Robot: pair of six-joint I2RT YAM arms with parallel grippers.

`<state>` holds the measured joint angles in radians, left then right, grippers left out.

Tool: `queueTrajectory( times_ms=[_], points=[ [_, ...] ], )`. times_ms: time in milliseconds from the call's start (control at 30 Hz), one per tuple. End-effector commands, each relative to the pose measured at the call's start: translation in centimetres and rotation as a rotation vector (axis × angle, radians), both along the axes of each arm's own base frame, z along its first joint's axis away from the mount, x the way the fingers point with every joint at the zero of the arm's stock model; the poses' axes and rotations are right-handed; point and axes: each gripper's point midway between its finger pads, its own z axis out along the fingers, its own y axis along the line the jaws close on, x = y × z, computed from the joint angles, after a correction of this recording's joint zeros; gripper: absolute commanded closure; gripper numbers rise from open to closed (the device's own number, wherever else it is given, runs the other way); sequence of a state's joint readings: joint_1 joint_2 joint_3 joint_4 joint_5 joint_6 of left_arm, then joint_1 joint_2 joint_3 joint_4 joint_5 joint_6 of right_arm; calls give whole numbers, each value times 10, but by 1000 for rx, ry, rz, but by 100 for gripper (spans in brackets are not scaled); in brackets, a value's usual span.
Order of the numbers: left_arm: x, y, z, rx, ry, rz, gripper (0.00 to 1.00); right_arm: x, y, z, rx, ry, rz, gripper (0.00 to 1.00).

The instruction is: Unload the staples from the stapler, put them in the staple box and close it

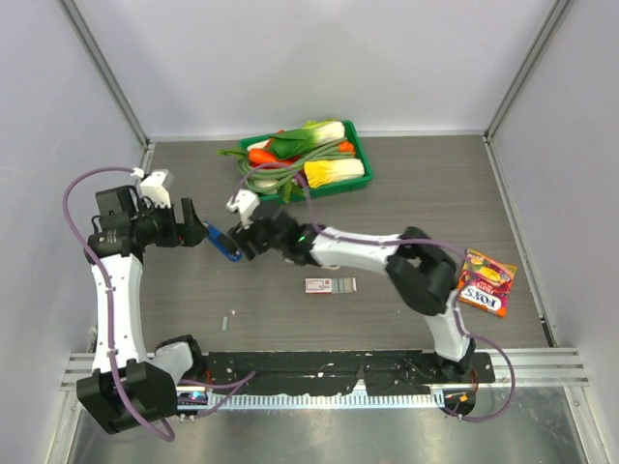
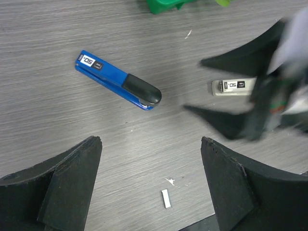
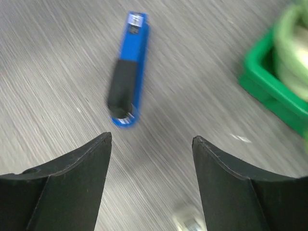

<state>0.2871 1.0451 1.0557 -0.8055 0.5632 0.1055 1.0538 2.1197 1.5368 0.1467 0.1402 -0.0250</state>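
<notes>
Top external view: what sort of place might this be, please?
Probably a robot test cell: white panels enclose the table, a mounting rail spans its near edge, and a blue stapler lies there.

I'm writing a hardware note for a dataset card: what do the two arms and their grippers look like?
The left arm and right arm both have white links with black joints and black bases. A purple cable loops along each arm. The fingers are matte black, broad and curved, narrowing toward their tips. No markings on them are legible.
</notes>
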Motion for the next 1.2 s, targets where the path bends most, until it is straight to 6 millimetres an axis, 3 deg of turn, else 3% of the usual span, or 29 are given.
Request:
queueTrajectory(
  times_ms=[0,33,67,133,167,267,367,600,800,1167],
  points=[
    [-9,-12,5,-38,-4,-48,10,7,-84,66,-7,94,83,27],
    [-9,-13,5,-43,-3,-54,6,12,-106,78,-16,94,69,27],
    [-8,-13,4,-46,-3,-54,5,3,-126,64,-109,114,86,27],
    [-8,-15,5,-63,3,-54,1,0,-149,59,-192,118,77,26],
    [-7,-16,4,-74,13,-59,1,-7,-164,47,-267,155,70,26],
    [-6,-20,7,-102,23,-66,0,-12,-183,27,-387,186,69,25],
    [-9,-22,8,-109,27,-67,0,-15,-193,8,-467,219,83,25],
    [-17,-21,5,-73,31,-82,0,-14,-203,-16,-559,246,87,25],
    [-20,-22,3,-77,37,-89,0,-5,-215,-27,-636,232,36,25],
    [-19,-22,3,-78,35,-95,0,-20,-224,-45,-653,284,52,31]
  ],
)
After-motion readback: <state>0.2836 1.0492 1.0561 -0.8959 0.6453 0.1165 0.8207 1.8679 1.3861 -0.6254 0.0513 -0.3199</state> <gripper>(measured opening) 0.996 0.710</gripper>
